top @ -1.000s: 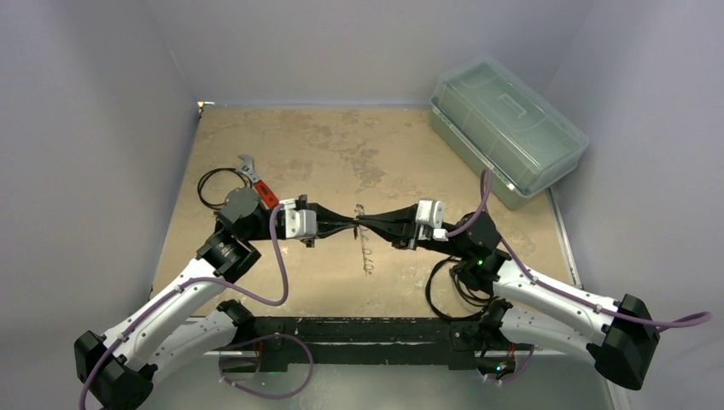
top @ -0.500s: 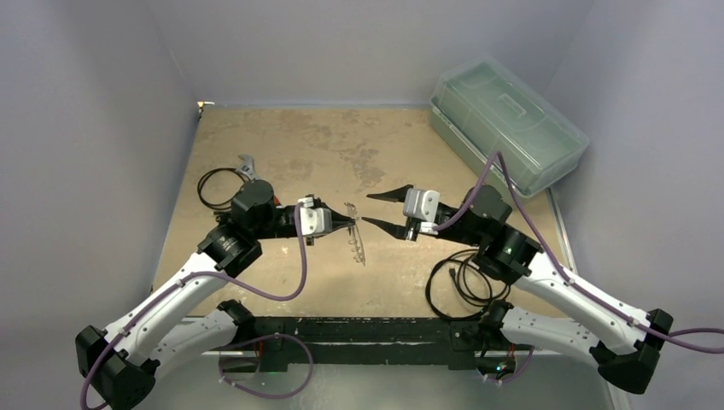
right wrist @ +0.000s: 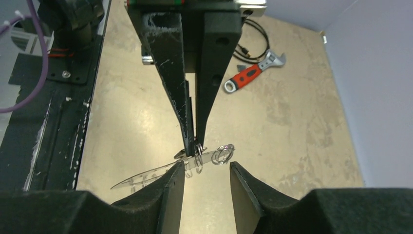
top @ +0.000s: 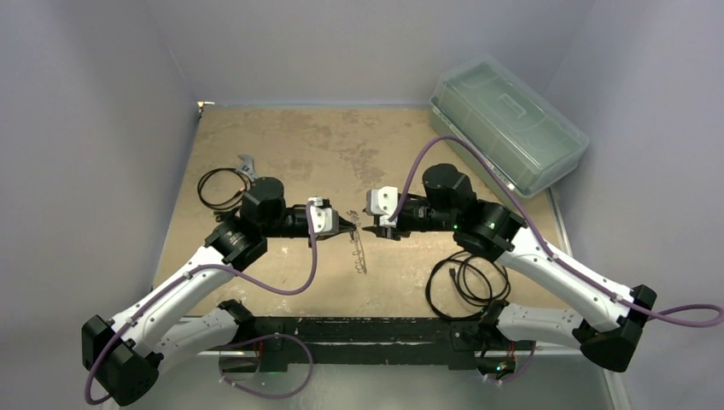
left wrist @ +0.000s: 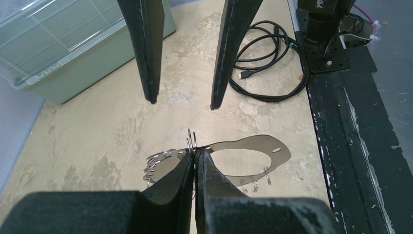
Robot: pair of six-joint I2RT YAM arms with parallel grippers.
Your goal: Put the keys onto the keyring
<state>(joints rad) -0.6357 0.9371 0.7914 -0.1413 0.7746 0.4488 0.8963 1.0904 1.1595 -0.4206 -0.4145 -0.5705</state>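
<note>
The keyring (left wrist: 272, 151) is a thin flat silver loop with small wire rings strung along its rim. My left gripper (left wrist: 195, 152) is shut on its edge and holds it high above the table; it hangs below the fingertips in the top view (top: 361, 252). My right gripper (right wrist: 205, 164) is open and faces the left one, its fingers (left wrist: 152, 73) standing on either side of the ring's held end without touching it. In the right wrist view the keyring (right wrist: 146, 176) lies across the gap in front of my right fingertips. The keys are out of view.
A red-handled wrench (right wrist: 248, 75) lies at the far left. One coil of black cable (top: 218, 188) sits beside it. Another coil (top: 465, 282) lies near the right arm's base. A clear green-tinted box (top: 508, 128) stands at the back right. A black rail (top: 367, 329) runs along the near edge.
My right gripper let go at the centre, opened, drew back to the right, then came in again toward the keyring. The left gripper stayed shut on the keyring and moved slightly lower.
</note>
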